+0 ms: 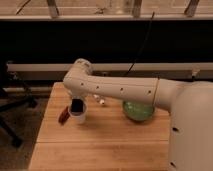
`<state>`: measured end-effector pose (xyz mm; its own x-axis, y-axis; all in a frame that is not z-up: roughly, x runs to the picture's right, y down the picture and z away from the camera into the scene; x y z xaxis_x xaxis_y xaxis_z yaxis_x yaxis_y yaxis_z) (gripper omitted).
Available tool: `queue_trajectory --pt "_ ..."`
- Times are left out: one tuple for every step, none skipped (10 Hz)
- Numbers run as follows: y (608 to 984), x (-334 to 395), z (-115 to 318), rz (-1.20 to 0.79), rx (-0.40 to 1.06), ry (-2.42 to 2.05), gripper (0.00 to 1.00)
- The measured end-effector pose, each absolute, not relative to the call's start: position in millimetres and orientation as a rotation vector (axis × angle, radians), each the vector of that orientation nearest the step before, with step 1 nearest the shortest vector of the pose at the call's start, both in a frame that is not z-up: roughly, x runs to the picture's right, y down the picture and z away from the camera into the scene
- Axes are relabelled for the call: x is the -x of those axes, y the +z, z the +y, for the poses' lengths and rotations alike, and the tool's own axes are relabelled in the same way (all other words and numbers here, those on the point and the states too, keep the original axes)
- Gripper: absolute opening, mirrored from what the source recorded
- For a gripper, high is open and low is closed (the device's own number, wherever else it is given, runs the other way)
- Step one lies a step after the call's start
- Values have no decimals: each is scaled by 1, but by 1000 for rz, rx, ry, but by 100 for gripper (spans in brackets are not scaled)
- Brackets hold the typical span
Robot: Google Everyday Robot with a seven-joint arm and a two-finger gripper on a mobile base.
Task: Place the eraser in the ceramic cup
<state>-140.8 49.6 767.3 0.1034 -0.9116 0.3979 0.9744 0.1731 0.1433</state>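
The white ceramic cup (78, 116) stands on the left part of the wooden table (100, 145). The black eraser (76, 105) stands upright at the cup's mouth, with its lower end at or inside the rim. My gripper (76, 98) hangs straight above the cup at the end of the white arm (120, 90), right at the eraser's top. The arm hides most of the gripper.
A reddish-brown stick (63, 115) lies just left of the cup. A small whitish block (101, 101) lies right of the cup under the arm. A wide green bowl (137, 111) sits further right. A dark chair base (12, 125) stands left of the table.
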Motion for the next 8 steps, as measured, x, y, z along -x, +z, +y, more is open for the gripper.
queue_trajectory --pt "770 141 49 -441 167 -1400 80" --pt "772 141 49 -440 164 -1400 80" --pt "773 142 48 -438 160 -1399 80" --pt "774 141 47 -436 156 -1397 80" --pt "774 140 47 -435 153 -1394 80" --pt "773 139 47 -434 150 -1389 80" --pt "771 137 45 -433 143 -1382 80" --pt "767 133 43 -432 134 -1372 80"
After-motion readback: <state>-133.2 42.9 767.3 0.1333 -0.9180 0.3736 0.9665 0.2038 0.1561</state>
